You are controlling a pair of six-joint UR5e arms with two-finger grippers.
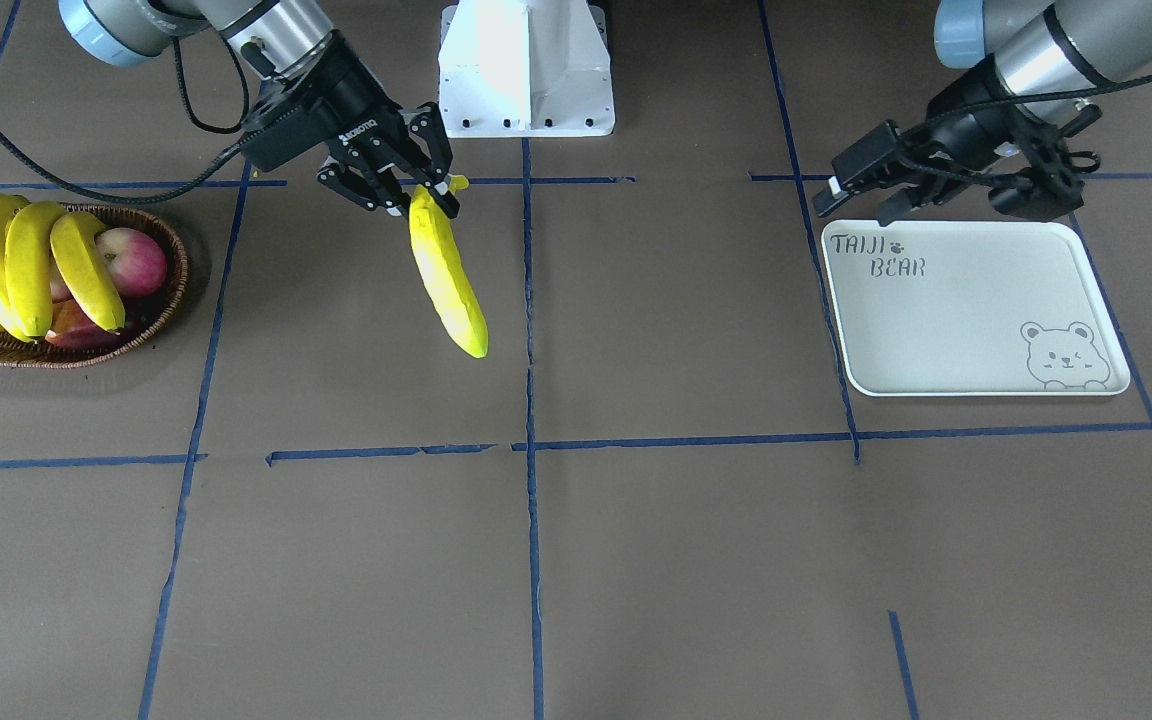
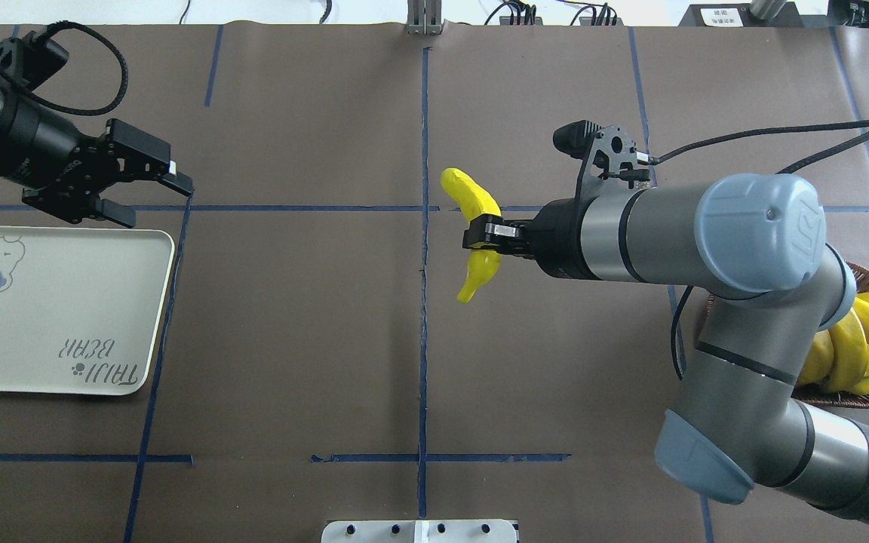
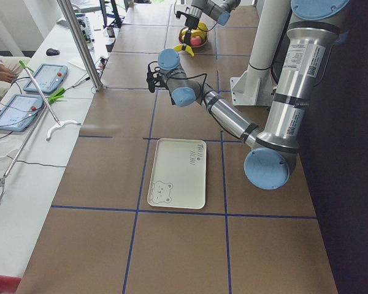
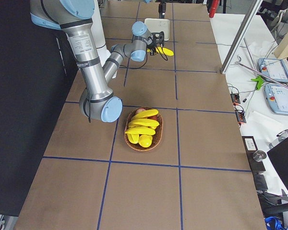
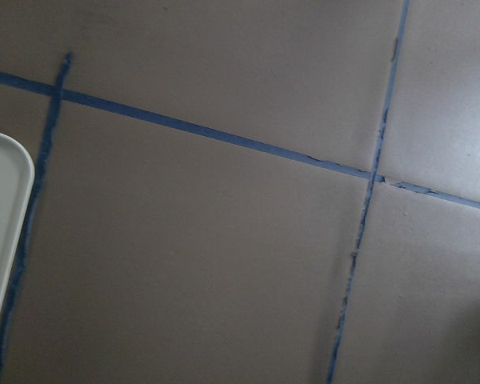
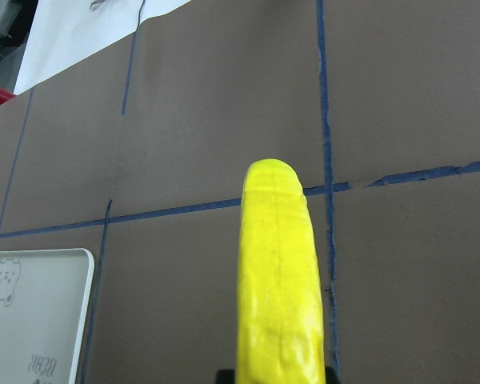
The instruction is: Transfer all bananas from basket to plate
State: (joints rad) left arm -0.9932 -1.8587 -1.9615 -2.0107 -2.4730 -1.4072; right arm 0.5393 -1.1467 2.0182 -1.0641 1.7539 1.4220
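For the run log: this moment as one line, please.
right gripper: shut on banana, between basket and plate | left gripper: open, by plate | plate: empty | basket: several bananas inside

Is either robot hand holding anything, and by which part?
The right gripper holds a banana near its stem end; the left gripper is open and empty.

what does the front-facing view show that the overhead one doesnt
The front-facing view but not the overhead one: red apples among the bananas in the basket, and the whole bear drawing on the plate.

The overhead view but not the front-facing one: the right arm's elbow joint, which hides most of the basket there, and cables at the far table edge.

Both: the right gripper shut on one banana over the table's middle, and the left gripper open beside the empty plate.
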